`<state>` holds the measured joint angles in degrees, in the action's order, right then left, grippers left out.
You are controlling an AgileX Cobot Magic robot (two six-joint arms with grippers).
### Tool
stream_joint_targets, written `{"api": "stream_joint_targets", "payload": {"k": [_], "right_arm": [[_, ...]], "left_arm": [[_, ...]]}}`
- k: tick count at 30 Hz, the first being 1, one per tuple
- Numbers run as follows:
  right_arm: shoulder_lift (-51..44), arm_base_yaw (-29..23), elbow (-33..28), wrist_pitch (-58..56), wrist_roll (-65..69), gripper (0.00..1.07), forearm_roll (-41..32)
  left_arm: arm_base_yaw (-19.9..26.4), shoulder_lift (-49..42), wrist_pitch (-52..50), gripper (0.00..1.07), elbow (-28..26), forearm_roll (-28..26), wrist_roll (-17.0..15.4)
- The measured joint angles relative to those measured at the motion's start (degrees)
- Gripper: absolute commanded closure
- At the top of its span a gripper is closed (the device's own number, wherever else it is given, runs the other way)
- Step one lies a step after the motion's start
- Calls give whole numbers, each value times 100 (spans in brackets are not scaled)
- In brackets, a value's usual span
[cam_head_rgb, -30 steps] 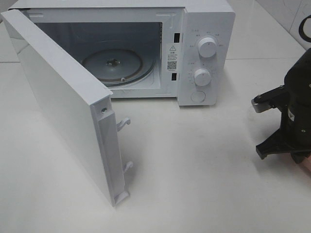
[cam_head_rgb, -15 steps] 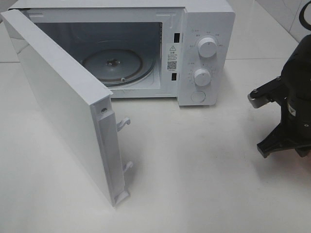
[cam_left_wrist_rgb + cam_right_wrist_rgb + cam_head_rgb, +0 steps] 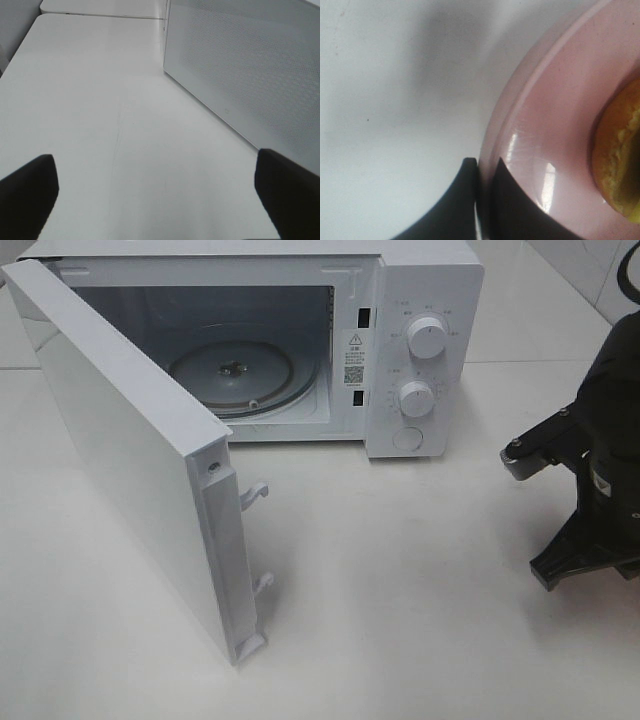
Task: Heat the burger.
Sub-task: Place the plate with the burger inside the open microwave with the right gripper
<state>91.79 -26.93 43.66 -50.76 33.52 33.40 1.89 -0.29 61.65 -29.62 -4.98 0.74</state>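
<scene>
Burger (image 3: 620, 160) on pink plate (image 3: 555, 115), not yet in open microwave (image 3: 430, 280), plate rim pinched tight in right pincer (image 3: 482, 170) for carrying both over, left pincer (image 3: 157, 192) wide, empty, above worktop (image 3: 100, 100) near door (image 3: 120, 460).

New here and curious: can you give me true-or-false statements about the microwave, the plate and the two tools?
1. The microwave door is closed. False: it stands wide open.
2. The glass turntable is bare. True.
3. The right tool is shut on the rim of the pink plate. True.
4. The burger lies on the turntable. False: it sits on the plate.
5. The left tool holds a cup. False: it is open, holding nothing.
</scene>
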Motion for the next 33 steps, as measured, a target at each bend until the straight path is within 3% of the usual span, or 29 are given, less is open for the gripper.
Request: {"api": "stream_joint_targets", "payload": {"k": [23,33], "right_arm": [[-327,-1427,0,-453,0,107,-155],[-739,-1541,-201,-533,-178,107,-132]], "left_arm": [[0,0,0,4,0,0,0],[0,0,0,4,0,0,0]]}}
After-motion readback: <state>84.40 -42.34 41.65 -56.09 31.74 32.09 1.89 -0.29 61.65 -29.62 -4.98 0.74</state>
